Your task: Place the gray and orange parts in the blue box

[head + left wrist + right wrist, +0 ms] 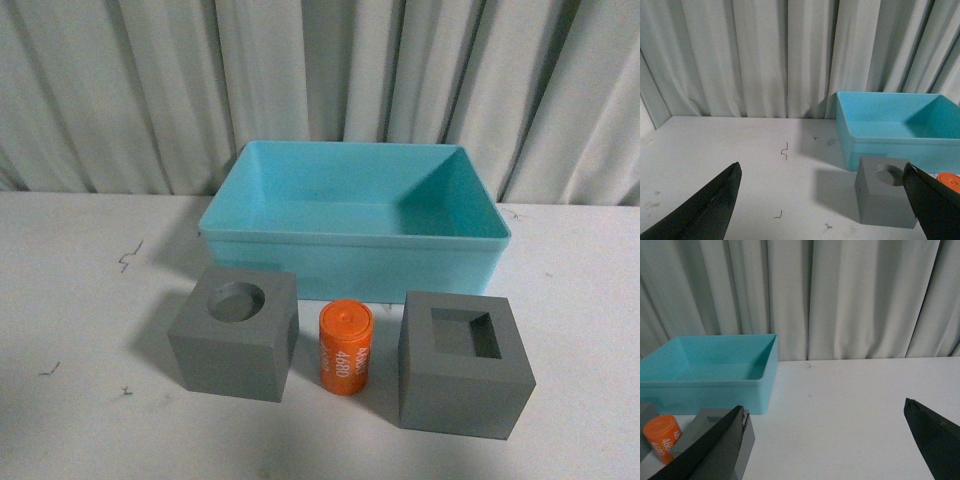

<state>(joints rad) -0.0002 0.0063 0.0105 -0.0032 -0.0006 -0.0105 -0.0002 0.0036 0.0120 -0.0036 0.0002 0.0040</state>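
In the front view a gray cube with a round recess (236, 333) sits left, an orange cylinder with white numerals (345, 347) lies in the middle, and a gray cube with a square recess (465, 364) sits right. The turquoise blue box (352, 250) stands empty just behind them. Neither gripper shows in the front view. My left gripper (822, 200) is open and empty, with the round-recess cube (885, 199) by one finger. My right gripper (825, 437) is open and empty; the square-recess cube (742, 447) lies behind one finger, the orange cylinder (661, 436) beyond it.
A white tabletop (80, 300) carries everything, with small dark scuff marks (130, 255) at the left. A pale pleated curtain (320, 70) closes off the back. The blue box also shows in the left wrist view (890, 135) and the right wrist view (705, 390).
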